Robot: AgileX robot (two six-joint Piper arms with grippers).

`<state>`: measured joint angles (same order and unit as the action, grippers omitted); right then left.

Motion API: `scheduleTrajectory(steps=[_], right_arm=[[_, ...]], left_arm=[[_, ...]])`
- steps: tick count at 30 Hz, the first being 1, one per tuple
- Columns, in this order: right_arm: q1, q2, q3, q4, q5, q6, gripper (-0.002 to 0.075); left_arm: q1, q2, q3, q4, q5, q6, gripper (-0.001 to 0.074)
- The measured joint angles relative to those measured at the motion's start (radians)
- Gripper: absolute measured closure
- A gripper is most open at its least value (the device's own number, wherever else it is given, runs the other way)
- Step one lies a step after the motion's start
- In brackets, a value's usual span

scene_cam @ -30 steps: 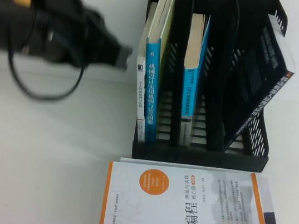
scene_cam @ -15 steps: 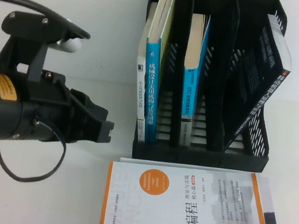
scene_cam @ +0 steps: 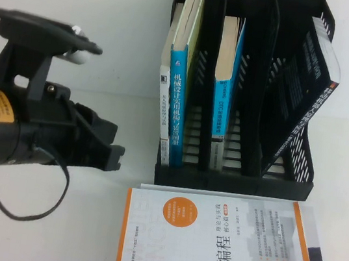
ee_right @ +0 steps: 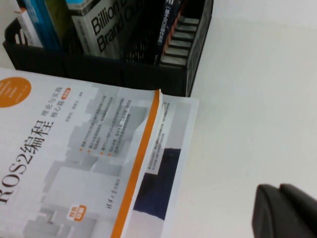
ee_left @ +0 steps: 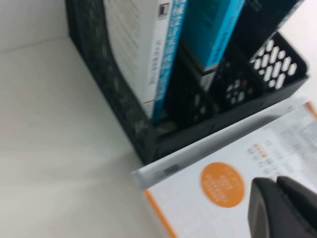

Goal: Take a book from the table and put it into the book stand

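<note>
White book with the orange circle (scene_cam: 222, 249) lies flat on the table (scene_cam: 35, 228) at the near edge, its far edge just beside the front of the book stand (scene_cam: 233, 178). Right wrist view shows a second book (ee_right: 163, 183) under it, dark cover patch showing; the high view barely hints at that.

Left gripper (scene_cam: 115, 154) hovers left of the stand's front corner, holding nothing; its fingers look nearly closed, but the left wrist view only catches one dark tip, so cannot tell for sure. Right gripper (ee_right: 285, 210) is out of the high view; only a dark edge shows in its own wrist view, over bare table right of the white book.

The book (scene_cam: 181, 85), blue spine, stands upright in the stand's left slot.

Versus half a second ago: left gripper moved down and slightly left. Books unchanged.
</note>
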<state>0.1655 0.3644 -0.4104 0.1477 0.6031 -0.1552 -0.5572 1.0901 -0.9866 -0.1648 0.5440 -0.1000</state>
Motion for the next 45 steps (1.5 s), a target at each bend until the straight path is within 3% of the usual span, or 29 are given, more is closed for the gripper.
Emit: scheduleTrajectory(steps=[4, 15, 24, 30, 35, 45], right_arm=[[0.000, 0.000, 0.004, 0.000, 0.012, 0.000, 0.0729], [0.000, 0.000, 0.009, 0.017, 0.019, 0.000, 0.0729], [0.000, 0.000, 0.009, 0.017, 0.019, 0.000, 0.0729], [0.000, 0.000, 0.009, 0.019, 0.019, 0.000, 0.0729], [0.000, 0.000, 0.009, 0.021, 0.019, 0.000, 0.0729], [0.000, 0.000, 0.009, 0.025, 0.019, 0.000, 0.0729]], left_arm=[[0.072, -0.076, 0.102, 0.022, -0.052, 0.013, 0.0738], [0.407, -0.531, 0.620, -0.088, -0.391, 0.013, 0.0738], [0.632, -0.893, 0.924, -0.121, -0.422, 0.004, 0.0738], [0.704, -1.088, 1.008, -0.136, -0.373, -0.010, 0.0738], [0.721, -1.099, 1.007, -0.136, -0.227, -0.010, 0.0738], [0.721, -1.100, 1.002, -0.136, -0.200, -0.010, 0.0738]])
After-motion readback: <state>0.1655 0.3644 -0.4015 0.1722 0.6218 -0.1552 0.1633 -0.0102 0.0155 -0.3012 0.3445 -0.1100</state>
